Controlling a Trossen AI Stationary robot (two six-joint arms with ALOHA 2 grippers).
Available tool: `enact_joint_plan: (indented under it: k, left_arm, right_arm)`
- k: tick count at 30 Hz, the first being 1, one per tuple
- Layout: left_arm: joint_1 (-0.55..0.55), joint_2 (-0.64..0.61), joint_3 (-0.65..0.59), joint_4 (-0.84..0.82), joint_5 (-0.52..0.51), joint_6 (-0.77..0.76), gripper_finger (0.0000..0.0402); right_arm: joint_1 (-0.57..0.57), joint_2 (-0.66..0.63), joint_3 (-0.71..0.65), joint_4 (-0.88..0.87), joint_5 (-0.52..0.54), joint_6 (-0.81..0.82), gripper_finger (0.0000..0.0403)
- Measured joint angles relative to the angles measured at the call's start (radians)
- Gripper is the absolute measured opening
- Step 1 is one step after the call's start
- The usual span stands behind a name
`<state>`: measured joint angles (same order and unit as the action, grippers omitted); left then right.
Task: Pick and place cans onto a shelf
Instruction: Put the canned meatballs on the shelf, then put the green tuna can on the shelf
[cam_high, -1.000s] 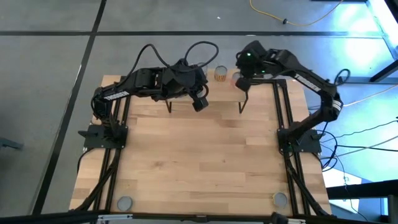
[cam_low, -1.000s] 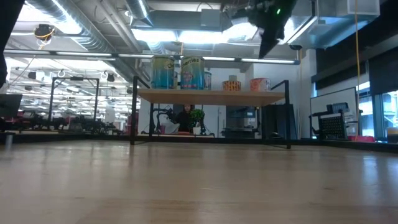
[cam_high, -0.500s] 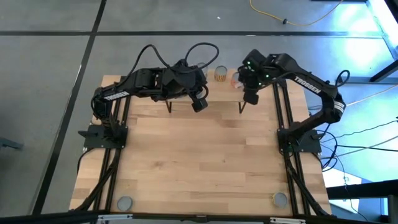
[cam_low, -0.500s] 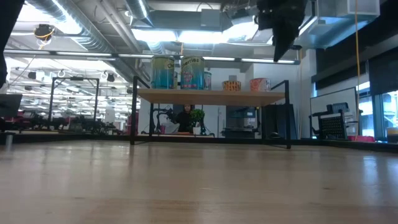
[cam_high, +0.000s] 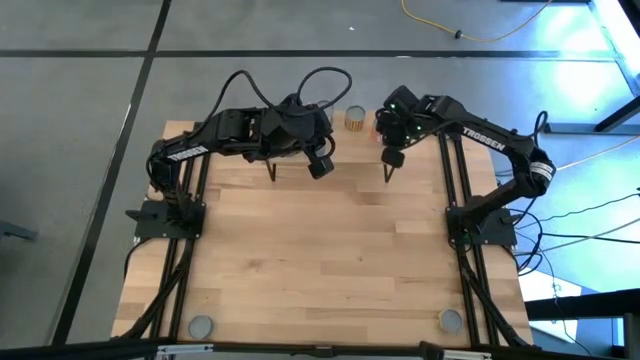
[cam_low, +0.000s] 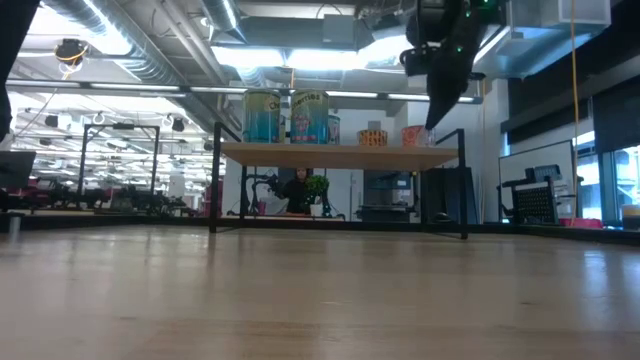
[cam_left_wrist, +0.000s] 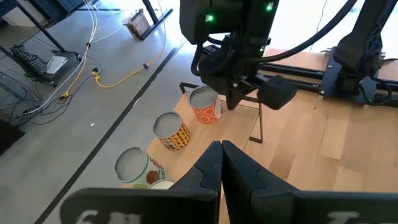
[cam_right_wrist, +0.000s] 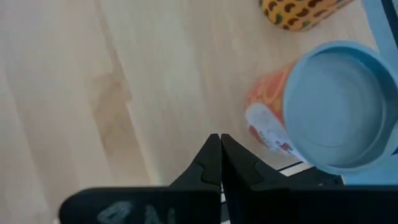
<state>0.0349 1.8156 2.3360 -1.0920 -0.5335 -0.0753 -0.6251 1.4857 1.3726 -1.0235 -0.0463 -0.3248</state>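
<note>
The shelf (cam_low: 340, 153) stands at the table's far edge on thin black legs. Several cans rest upright on it: two tall blue cans (cam_low: 285, 116), a yellow can (cam_left_wrist: 171, 130) and an orange can (cam_right_wrist: 323, 112). My right gripper (cam_low: 431, 122) is shut and points steeply down just beside the orange can (cam_left_wrist: 205, 104), apart from it in the right wrist view. My left gripper (cam_left_wrist: 221, 146) is shut and hovers over the shelf's left part (cam_high: 355, 148), holding nothing.
Two more cans with grey tops stand near the table's front edge, one at the left (cam_high: 201, 325) and one at the right (cam_high: 451, 321). The wide tabletop (cam_high: 320, 260) lies between them and the shelf. Cables trail behind the left arm.
My right gripper has come down toward the orange can on the shelf and has tipped to point more steeply downward, staying shut. The cans have not moved.
</note>
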Motion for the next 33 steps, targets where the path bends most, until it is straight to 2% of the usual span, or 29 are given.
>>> enact_joint_plan:
  k: [10, 25, 29, 33]
  left_arm:
    - [0.0, 0.0, 0.0, 0.0, 0.0, 0.0, 0.0]
    - [0.0, 0.0, 0.0, 0.0, 0.0, -0.001, 0.0]
    - [0.0, 0.0, 0.0, 0.0, 0.0, 0.0, 0.0]
    - [0.0, 0.0, 0.0, -0.031, 0.0, -0.001, 0.0]
  right_arm:
    - [-0.046, 0.0, -0.022, 0.11, 0.052, -0.038, 0.0]
    - [-0.1, 0.0, -0.022, 0.132, 0.055, -0.077, 0.0]
    - [-0.096, -0.013, -0.012, 0.097, 0.008, -0.103, 0.0]
    - [-0.076, -0.049, 0.062, 0.018, -0.073, -0.126, 0.0]
